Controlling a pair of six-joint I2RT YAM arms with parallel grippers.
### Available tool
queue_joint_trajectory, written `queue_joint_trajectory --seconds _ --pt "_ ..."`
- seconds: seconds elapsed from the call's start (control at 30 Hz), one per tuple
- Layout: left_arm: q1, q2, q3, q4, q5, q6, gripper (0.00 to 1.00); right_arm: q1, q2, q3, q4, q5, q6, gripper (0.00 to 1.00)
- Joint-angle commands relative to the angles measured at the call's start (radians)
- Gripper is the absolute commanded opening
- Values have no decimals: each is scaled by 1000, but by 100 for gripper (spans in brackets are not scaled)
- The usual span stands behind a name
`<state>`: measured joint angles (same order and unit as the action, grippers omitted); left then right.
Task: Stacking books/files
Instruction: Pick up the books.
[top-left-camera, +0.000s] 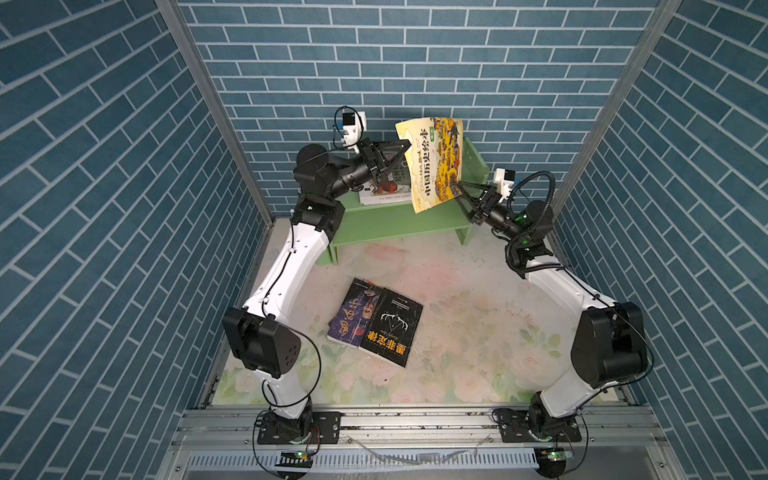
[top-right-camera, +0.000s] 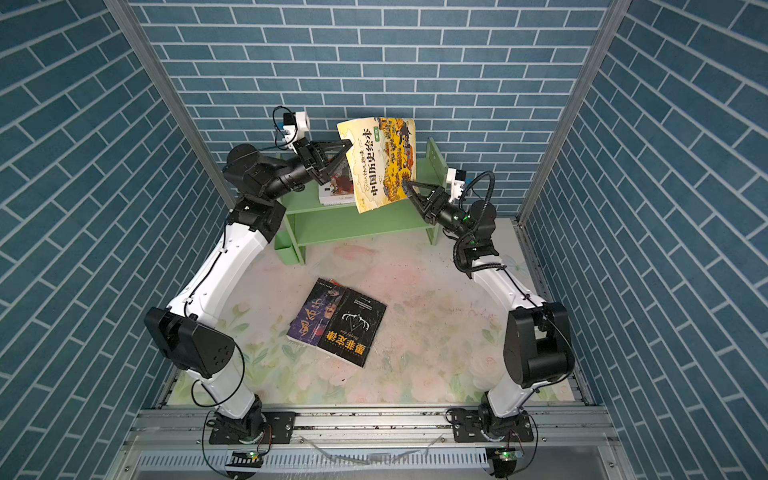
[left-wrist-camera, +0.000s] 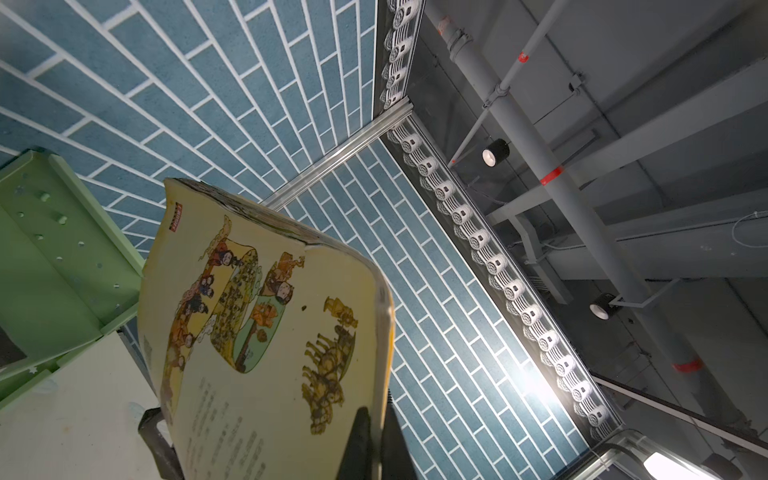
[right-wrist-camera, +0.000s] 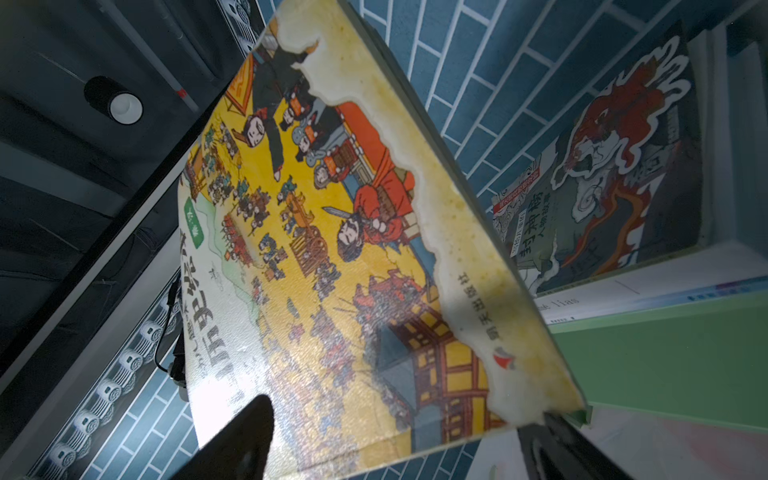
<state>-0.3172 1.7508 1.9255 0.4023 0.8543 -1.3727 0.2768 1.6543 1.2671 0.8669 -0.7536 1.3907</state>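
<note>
Left claw (top-left-camera: 408, 144) is clamping the upper left edge of the yellow illustrated paperback (top-left-camera: 434, 162), holding it aloft and tilted above the light green wooden shelf (top-left-camera: 399, 220) at the far side. Right claw (top-left-camera: 458, 190) is standing wide, jaws straddling the book's lower right edge, apparently not pinching it. On the shelf's top board, left part, a red-green beast paperback (right-wrist-camera: 623, 166) is lying on a large white book (right-wrist-camera: 623, 291), so a stack is begun. Near the centre of the floral desk (top-left-camera: 478, 316), a purple paperback (top-left-camera: 353, 311) and a black paperback with orange characters (top-left-camera: 392, 328) are lying flat, the black overlapping the purple. Judging it roughly midway: the yellow book is not yet placed and two desk books are waiting.
</note>
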Motion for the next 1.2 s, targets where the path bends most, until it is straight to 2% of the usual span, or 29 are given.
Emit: queue_joint_trajectory --seconds 0.0,0.2,0.3,0.4,0.73,0.93,1.0,1.07,1.13,1.17 --pt "8 -11 20 104 4 -28 0 7 4 16 112 7 92 91" --pt "20 -7 52 103 4 -39 0 16 2 -16 140 35 107 91" --pt "20 -6 31 121 5 -59 0 20 4 6 148 42 119 88" --pt "20 -10 -7 165 0 -91 0 21 -5 15 146 52 123 78" --pt "36 -18 -72 186 18 -115 0 21 -20 5 161 90 138 34" --pt "51 -9 -95 168 26 -109 1 21 -19 12 157 106 143 19" --pt "59 -2 -101 158 29 -108 10 22 -19 14 148 121 145 14" --pt "69 5 -109 156 29 -109 27 21 -19 13 136 146 143 11" --pt "79 14 -107 151 30 -108 40 21 -17 15 128 184 143 3" --pt "85 18 -101 145 31 -109 46 21 -15 20 127 201 143 1"
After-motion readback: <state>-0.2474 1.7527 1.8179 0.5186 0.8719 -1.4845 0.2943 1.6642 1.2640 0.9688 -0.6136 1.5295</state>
